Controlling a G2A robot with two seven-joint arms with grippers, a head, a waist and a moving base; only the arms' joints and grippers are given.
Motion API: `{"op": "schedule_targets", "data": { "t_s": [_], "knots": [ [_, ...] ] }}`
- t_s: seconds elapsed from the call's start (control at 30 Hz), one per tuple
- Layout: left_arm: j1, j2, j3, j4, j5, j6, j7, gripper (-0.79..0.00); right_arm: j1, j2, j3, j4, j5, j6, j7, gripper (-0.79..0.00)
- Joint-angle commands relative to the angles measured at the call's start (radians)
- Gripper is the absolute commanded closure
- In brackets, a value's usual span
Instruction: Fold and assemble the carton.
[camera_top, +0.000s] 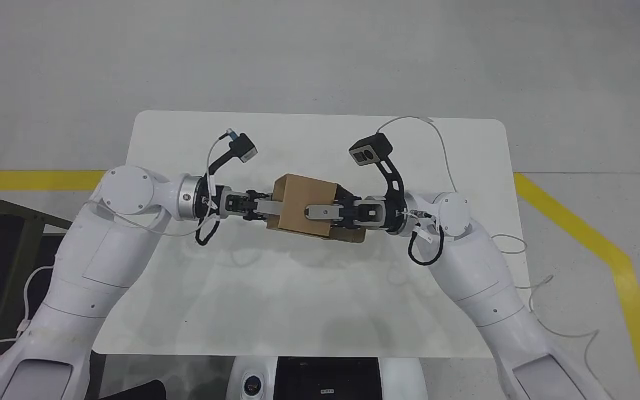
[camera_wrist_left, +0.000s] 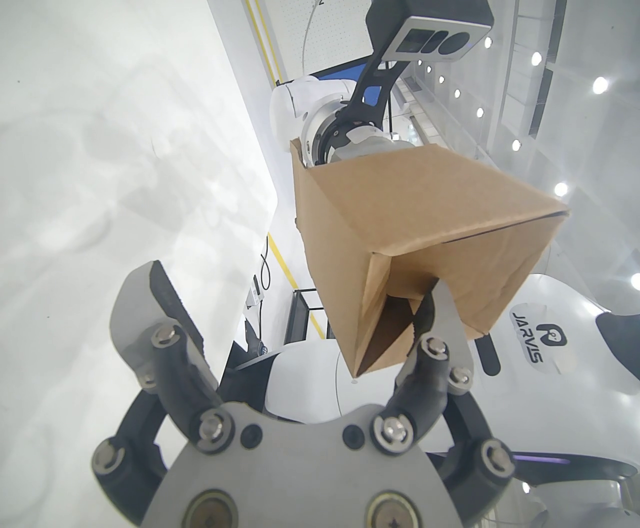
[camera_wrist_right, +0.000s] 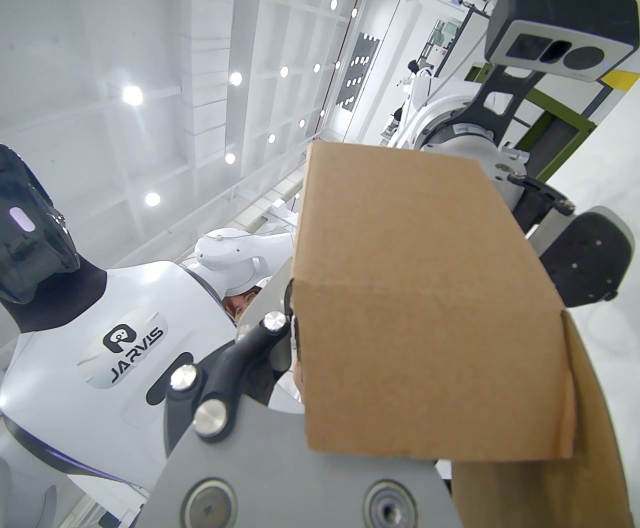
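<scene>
Left pincer (camera_wrist_left: 300, 295) wide open, one finger (camera_wrist_left: 442, 312) inside carton (camera_wrist_left: 425, 210); right pincer (camera_top: 322, 213) tight on it.

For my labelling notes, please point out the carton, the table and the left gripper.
carton (camera_wrist_left: 430, 200), left wrist view, broad panel.
table (camera_top: 320, 135), top view, bare surface.
left gripper (camera_wrist_left: 297, 275), left wrist view, between fingertips.

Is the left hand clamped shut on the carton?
No, the left hand is wide open, one fingertip poked into the end of the carton.
</scene>
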Motion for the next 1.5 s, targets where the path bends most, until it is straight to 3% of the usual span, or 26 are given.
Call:
{"op": "schedule_targets", "data": {
  "t_s": [0.0,0.83,1.47],
  "knots": [
    [-0.001,0.0,0.0,0.0,0.001,0.001,0.002,-0.785,0.0,0.0,0.0,0.001,0.0,0.0,0.0,0.0],
    [0.006,0.003,-0.034,0.02,0.027,-0.002,0.02,-0.785,-0.004,0.001,0.014,0.004,-0.013,0.006,0.006,0.0],
    [0.002,-0.004,-0.009,-0.003,0.037,0.0,0.013,-0.785,0.0,-0.003,0.002,0.001,-0.009,0.006,0.016,0.0]
  ]
}}
